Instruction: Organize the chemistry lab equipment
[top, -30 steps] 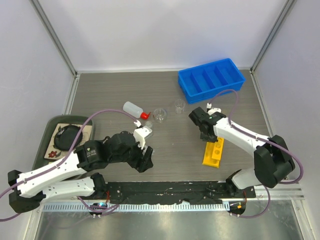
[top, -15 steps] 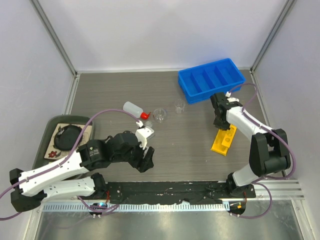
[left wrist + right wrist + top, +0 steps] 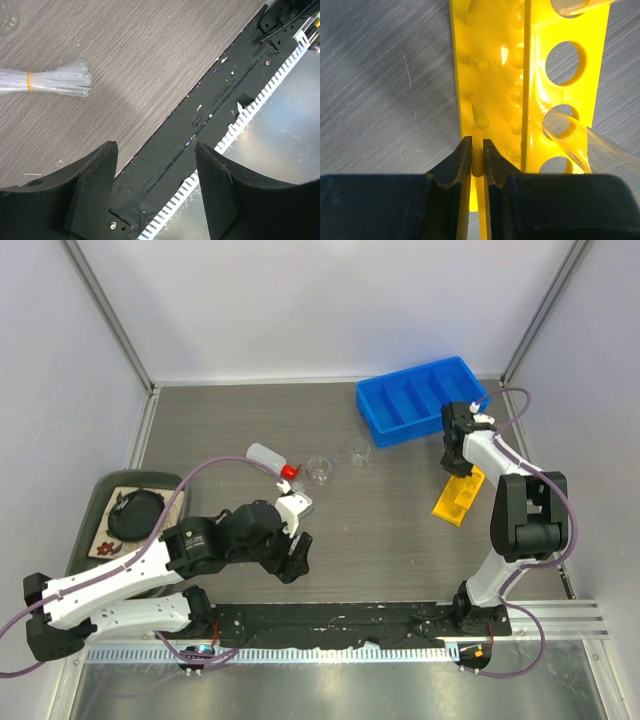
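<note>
My right gripper (image 3: 453,457) is shut on a peg of the yellow holed rack (image 3: 459,497), which lies tilted just below the blue compartmented bin (image 3: 423,398). In the right wrist view the jaws (image 3: 477,150) pinch a yellow peg of the rack (image 3: 492,75), and a clear tube (image 3: 582,142) sits in its holes. The white squeeze bottle (image 3: 266,456) with red nozzle and two small glass beakers (image 3: 320,469) (image 3: 358,452) stand mid-table. My left gripper (image 3: 298,558) is open and empty near the front edge. A banded bundle of clear pipettes (image 3: 50,82) lies on the table.
A dark green tray (image 3: 92,530) with dark contents sits at the left edge. A black strip (image 3: 200,115) and a toothed rail run along the table's front edge under my left gripper (image 3: 157,165). Metal frame posts stand at the back corners.
My right gripper has carried the yellow rack right and back, from mid-table to beside the blue bin. The left arm has barely moved.
</note>
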### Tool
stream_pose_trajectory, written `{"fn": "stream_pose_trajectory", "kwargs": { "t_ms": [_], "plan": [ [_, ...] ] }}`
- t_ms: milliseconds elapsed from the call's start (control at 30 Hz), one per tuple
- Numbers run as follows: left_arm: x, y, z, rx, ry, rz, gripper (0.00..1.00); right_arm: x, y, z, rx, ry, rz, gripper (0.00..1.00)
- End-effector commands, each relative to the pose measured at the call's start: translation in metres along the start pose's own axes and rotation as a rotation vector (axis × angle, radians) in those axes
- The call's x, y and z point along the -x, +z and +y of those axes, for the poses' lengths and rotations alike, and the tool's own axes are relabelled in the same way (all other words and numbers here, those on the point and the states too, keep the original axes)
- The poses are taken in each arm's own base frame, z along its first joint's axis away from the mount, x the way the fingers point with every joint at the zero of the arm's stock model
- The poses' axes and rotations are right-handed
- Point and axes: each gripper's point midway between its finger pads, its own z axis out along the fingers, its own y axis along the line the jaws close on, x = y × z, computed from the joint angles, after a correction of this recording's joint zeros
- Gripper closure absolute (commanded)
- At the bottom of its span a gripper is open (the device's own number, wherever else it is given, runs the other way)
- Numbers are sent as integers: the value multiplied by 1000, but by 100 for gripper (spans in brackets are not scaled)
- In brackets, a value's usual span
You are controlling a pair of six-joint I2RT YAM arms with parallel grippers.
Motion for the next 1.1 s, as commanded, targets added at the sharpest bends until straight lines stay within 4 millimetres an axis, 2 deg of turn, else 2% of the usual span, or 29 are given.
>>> {"fn": "stream_pose_trajectory", "kwargs": {
  "t_ms": [0, 100, 133, 233, 333, 400, 467, 667, 933, 1067],
  "plan": [
    [20, -7, -4, -4, 9, -61, 33, 20, 16, -9, -35, 29, -29, 98],
    [19, -6, -3, -1, 7, -53, 33, 21, 21, -7, -38, 30, -25, 98],
    [19, -6, -3, 1, 5, -51, 33, 23, 25, -16, -54, 50, -19, 98],
    [18, -5, -3, 2, 1, -43, 33, 24, 26, -16, -59, 53, -20, 96],
    [19, -7, -4, -1, -5, -47, 33, 26, 24, -15, -53, 57, -25, 91],
    [18, -7, -4, -1, -12, -47, 33, 27, 22, -15, -49, 60, -26, 83],
    [18, -8, -4, -3, -12, -46, 33, 31, 18, -14, -42, 63, -32, 76],
    [18, -7, -6, -11, -18, -44, 33, 41, 5, -13, -27, 74, -41, 67],
    [18, -3, -7, -14, -20, -40, 33, 60, -19, -17, -15, 74, -79, 65],
    [19, -2, -8, -18, -22, -41, 33, 80, -38, -17, 4, 88, -117, 65]
  ]
}}
